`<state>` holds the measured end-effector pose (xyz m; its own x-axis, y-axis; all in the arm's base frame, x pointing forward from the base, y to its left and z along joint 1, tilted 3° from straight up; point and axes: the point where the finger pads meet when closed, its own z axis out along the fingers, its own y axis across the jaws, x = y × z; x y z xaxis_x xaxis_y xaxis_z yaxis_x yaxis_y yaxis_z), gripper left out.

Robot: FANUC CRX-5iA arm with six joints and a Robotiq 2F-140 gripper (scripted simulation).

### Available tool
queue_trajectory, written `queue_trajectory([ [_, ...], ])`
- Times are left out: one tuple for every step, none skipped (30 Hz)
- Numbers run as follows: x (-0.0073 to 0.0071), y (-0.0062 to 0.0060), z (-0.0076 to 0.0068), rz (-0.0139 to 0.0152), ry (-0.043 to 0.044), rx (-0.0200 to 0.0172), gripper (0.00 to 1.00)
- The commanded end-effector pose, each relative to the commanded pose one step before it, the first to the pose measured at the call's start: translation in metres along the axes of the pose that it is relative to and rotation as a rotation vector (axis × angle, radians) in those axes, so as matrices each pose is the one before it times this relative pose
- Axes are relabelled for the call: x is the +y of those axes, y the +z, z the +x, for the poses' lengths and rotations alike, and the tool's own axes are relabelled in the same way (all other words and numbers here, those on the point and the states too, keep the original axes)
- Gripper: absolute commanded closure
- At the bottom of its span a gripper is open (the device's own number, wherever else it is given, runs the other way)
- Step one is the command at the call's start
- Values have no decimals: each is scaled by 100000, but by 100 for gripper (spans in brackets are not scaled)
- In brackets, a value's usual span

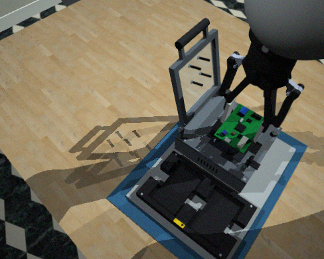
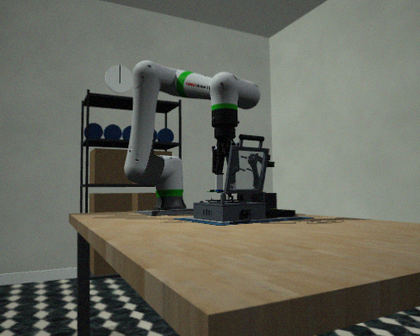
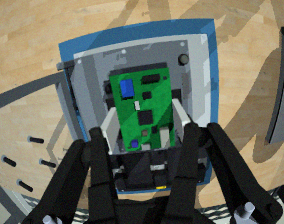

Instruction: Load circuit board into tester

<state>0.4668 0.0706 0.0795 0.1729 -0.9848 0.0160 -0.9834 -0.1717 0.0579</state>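
Note:
My gripper [image 1: 243, 124] [image 2: 219, 184] [image 3: 145, 112] is shut on the green circuit board [image 1: 236, 132] [image 3: 128, 115], its pale pads at the two long edges. The board is face up and roughly level, a little above the grey tester [image 1: 187, 150] [image 2: 210, 211] [image 3: 93, 62], with a gap below it in the exterior view. Its white connector [image 1: 243, 142] [image 3: 164, 135] is at the end toward the tray. The lid [image 1: 176, 89] [image 2: 264, 172] [image 3: 28, 90] stands open, its black handle [image 1: 193, 33] [image 2: 251, 138] on top. The pins are hidden under the board; posts and hook are not clearly told apart.
The black two-pocket tray [image 1: 149, 190], with a yellow label [image 1: 178, 222], lies beside the tester; no board shows in it. The raised lid stands close to one finger. A dark round knob [image 1: 273, 133] [image 3: 183, 59] stands on the tester beyond the other finger.

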Motion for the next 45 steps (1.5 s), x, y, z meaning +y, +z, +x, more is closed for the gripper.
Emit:
queue_trajectory([
  [-21, 487, 0, 53, 2, 5, 54],
  [0, 135, 0, 0, 0, 0, 54],
  [0, 123, 0, 0, 0, 0, 54],
  [0, 110, 0, 0, 0, 0, 54],
  [0, 98, 0, 0, 0, 0, 54],
  [0, 85, 0, 0, 0, 0, 54],
  [0, 72, 0, 0, 0, 0, 54],
  [0, 59, 0, 0, 0, 0, 54],
  [0, 47, 0, 0, 0, 0, 54],
  [0, 35, 0, 0, 0, 0, 54],
  [0, 25, 0, 0, 0, 0, 54],
  [0, 0, 0, 0, 0, 0, 54],
  [0, 0, 0, 0, 0, 0, 54],
  [0, 16, 0, 0, 0, 0, 54],
  [0, 8, 0, 0, 0, 0, 54],
  [0, 3, 0, 0, 0, 0, 54],
  [0, 0, 0, 0, 0, 0, 54],
  [0, 0, 0, 0, 0, 0, 54],
  [0, 0, 0, 0, 0, 0, 54],
  [0, 0, 0, 0, 0, 0, 54],
  [0, 0, 0, 0, 0, 0, 54],
  [0, 0, 0, 0, 0, 0, 54],
  [0, 0, 0, 0, 0, 0, 54],
  [0, 0, 0, 0, 0, 0, 54],
  [0, 0, 0, 0, 0, 0, 54],
  [0, 0, 0, 0, 0, 0, 54],
  [0, 0, 0, 0, 0, 0, 54],
  [0, 0, 0, 0, 0, 0, 54],
  [0, 0, 0, 0, 0, 0, 54],
  [0, 0, 0, 0, 0, 0, 54],
  [0, 0, 0, 0, 0, 0, 54],
  [0, 0, 0, 0, 0, 0, 54],
  [0, 0, 0, 0, 0, 0, 54],
  [0, 0, 0, 0, 0, 0, 54],
  [0, 0, 0, 0, 0, 0, 54],
  [0, 0, 0, 0, 0, 0, 54],
  [0, 0, 0, 0, 0, 0, 54],
  [0, 0, 0, 0, 0, 0, 54],
  [0, 0, 0, 0, 0, 0, 54],
  [0, 0, 0, 0, 0, 0, 54],
  [0, 0, 0, 0, 0, 0, 54],
  [0, 0, 0, 0, 0, 0, 54],
  [0, 0, 0, 0, 0, 0, 54],
  [0, 0, 0, 0, 0, 0, 54],
  [0, 0, 0, 0, 0, 0, 54],
])
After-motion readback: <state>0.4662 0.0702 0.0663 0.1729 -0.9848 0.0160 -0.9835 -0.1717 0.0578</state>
